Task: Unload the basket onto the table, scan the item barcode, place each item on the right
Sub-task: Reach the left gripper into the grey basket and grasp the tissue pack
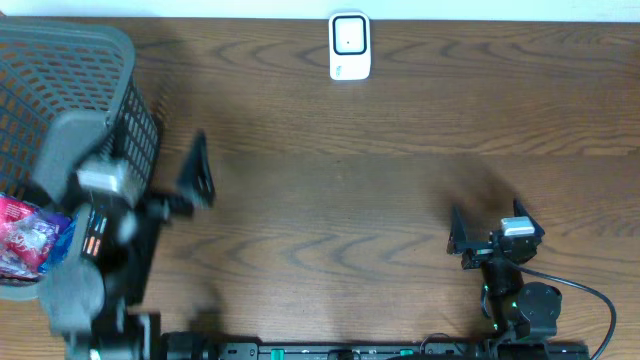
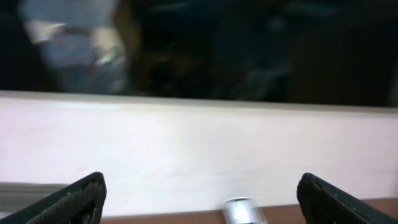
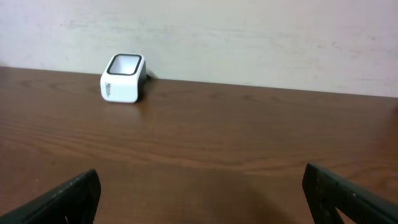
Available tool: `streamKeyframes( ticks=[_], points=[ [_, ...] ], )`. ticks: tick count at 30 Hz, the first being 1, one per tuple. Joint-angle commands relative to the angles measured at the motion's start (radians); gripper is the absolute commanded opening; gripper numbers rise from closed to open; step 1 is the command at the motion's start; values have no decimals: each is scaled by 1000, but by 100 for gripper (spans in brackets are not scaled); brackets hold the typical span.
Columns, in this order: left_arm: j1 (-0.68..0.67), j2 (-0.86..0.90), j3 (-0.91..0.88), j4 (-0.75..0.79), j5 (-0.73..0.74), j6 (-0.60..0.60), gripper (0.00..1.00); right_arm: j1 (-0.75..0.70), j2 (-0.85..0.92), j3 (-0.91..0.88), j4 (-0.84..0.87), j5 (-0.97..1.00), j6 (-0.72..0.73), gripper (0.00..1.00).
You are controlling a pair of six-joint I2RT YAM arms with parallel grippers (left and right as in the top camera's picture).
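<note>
Pink packet (image 1: 22, 238) in basket (image 1: 70, 45), scanner (image 1: 349, 46) apart

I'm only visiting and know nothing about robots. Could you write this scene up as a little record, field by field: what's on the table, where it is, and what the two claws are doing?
Surface: wooden table, brown
Scanner: white scanner, middle of the far edge, by the wall
Container: mesh basket, grey, at the left end of the table
Item: pink packet, in the basket
Left arm: left gripper open, empty, beside the basket
Right arm: right gripper open, empty, over bare table
Scan: not yet started
</note>
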Motion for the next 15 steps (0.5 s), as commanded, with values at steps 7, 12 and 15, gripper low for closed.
streamKeyframes(
  ticks=[7, 12, 15],
  points=[
    [157, 555, 662, -407, -286, 108, 98, 6, -6, -2, -5, 3, -14, 99],
    [345, 792, 988, -784, -296, 89, 98, 6, -6, -2, -5, 3, -14, 99],
    [409, 845, 1023, -900, -304, 89, 98, 6, -6, -2, -5, 3, -14, 99]
  ],
)
